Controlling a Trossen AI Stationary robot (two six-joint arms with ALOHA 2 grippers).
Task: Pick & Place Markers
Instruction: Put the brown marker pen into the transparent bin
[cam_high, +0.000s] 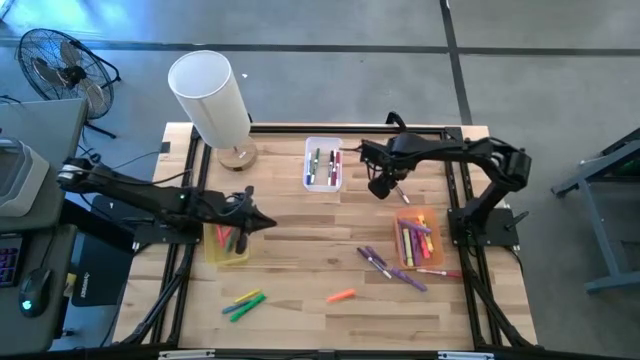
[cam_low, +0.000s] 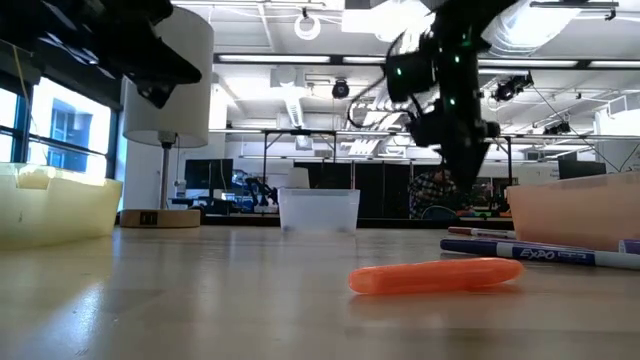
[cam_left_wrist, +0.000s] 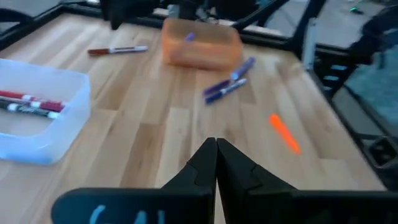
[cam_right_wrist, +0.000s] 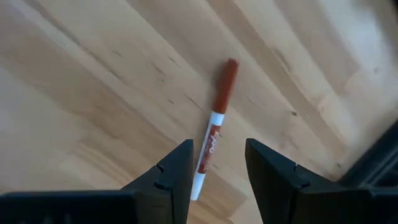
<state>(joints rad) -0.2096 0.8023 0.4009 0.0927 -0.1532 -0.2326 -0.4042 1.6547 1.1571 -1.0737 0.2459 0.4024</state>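
1. Sorting looks partly done: the clear rectangular plastic bin (cam_high: 323, 163) at the far middle of the table holds a few markers, the yellow plastic bin (cam_high: 227, 245) on the left holds some, and the orange plastic bin (cam_high: 417, 241) on the right holds several in mixed colours.
2. Left loose on the wood are a cluster of purple markers (cam_high: 390, 266) just beside the orange bin, an orange marker (cam_high: 341, 296) near the front middle, a green-and-yellow bunch of markers (cam_high: 243, 303) at the near left, a white-barrelled pen (cam_high: 433, 271) by the orange bin's near edge, and a red-capped white marker (cam_right_wrist: 212, 139) at the far right.
3. By my judgement the red-capped marker is the piece in hand: the right gripper (cam_right_wrist: 216, 163) hangs over it with its fingers spread a moderate way, straddling the barrel without touching it.
4. The left gripper (cam_left_wrist: 216, 163) sits above the yellow bin with its fingers pressed together and nothing between them.
5. The pale butcher-block wooden table (cam_high: 300, 215) is edged by a black metal frame, and a white-shaded lamp on a wooden base (cam_high: 212, 100) stands at its far left.
6. Beyond the table lie a grey concrete floor and a black floor fan (cam_high: 62, 70); the low view shows an open workshop with ceiling strip lights and benches.
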